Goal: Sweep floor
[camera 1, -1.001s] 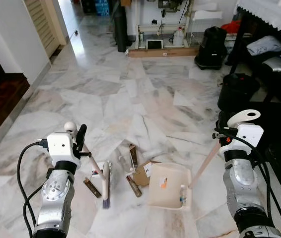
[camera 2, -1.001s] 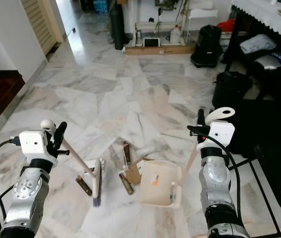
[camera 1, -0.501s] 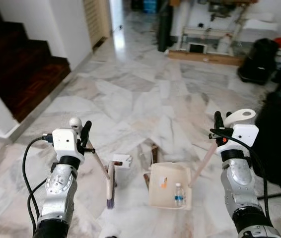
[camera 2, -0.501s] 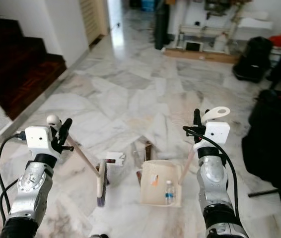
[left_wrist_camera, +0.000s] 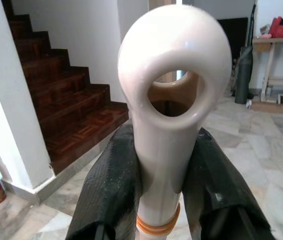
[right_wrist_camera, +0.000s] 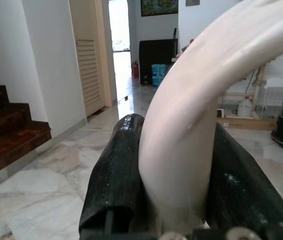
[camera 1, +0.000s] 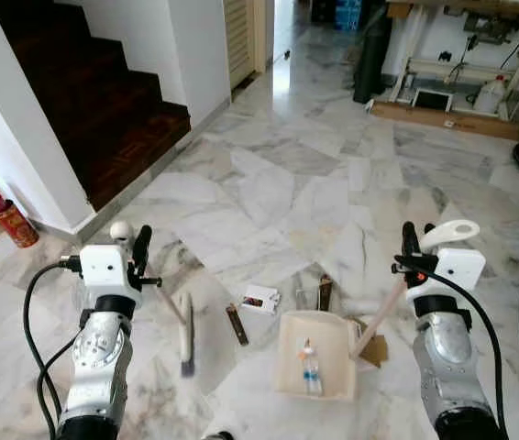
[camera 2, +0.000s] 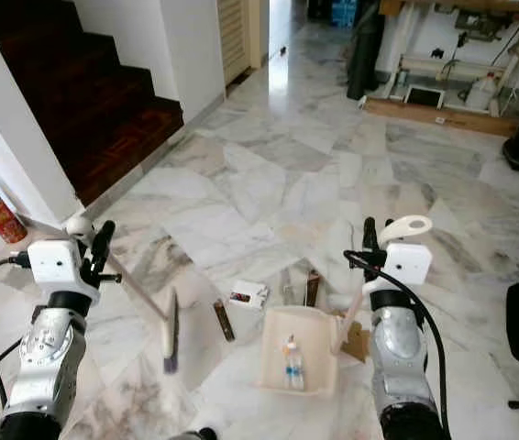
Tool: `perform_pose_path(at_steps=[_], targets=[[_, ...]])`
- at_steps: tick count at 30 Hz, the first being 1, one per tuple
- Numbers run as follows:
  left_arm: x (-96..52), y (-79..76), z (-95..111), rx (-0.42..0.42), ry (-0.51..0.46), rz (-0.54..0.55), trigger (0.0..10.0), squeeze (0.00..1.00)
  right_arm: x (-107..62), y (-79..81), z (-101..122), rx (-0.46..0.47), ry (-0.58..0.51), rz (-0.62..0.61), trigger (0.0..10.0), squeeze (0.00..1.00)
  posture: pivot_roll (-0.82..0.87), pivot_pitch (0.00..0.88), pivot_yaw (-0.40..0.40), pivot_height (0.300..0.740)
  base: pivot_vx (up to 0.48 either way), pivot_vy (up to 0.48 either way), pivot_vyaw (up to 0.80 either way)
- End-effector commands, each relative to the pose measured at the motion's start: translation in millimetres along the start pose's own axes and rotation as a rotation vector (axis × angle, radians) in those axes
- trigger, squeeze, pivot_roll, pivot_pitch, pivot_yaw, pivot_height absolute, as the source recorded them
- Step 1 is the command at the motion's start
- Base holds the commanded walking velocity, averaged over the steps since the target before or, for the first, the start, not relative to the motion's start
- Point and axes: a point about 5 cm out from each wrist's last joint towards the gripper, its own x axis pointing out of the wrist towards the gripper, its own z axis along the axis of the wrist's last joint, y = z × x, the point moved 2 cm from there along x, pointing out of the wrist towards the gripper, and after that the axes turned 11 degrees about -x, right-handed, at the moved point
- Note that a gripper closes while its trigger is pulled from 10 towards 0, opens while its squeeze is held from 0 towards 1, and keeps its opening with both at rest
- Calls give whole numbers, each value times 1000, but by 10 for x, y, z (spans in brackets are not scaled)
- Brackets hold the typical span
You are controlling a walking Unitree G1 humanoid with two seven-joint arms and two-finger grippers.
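The left gripper (left_wrist_camera: pixel 161 170) has its jaws closed on the white looped handle of the broom (camera 1: pixel 185 332), whose head is held just above the marble floor (camera 1: pixel 287 183) just left of the scattered litter (camera 1: pixel 261 299). The right gripper (right_wrist_camera: pixel 176 170) has its jaws clamped on the handle of the dustpan (camera 1: pixel 314 356), which is held above the floor between the two arms with a small bottle (camera 1: pixel 309 363) lying inside it. A dark staircase (camera 1: pixel 94 101) rises at the far left, with a red can (camera 1: pixel 6 218) beside the wall.
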Motion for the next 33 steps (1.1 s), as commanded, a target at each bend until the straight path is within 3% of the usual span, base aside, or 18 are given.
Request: perform_pose_path(at_steps=[1,5,13,33], targets=[[62,-60,212,28,-94,-33,10000,0,73,-39,183,-3,-73,-11,10000,0,20,0,52,740,0,0,0],[20,-68,203,31,-89,-31,10000,0,86,3,216,5,-80,-2,10000,0,30,0,51,740,0,0,131],[-66,-63,175,40,-71,-21,10000,0,69,109,211,15,-69,28,10000,0,36,0,58,740,0,0,800],[-126,-91,157,48,-41,-40,10000,0,65,209,250,34,-74,53,10000,0,27,0,76,740,0,0,800]])
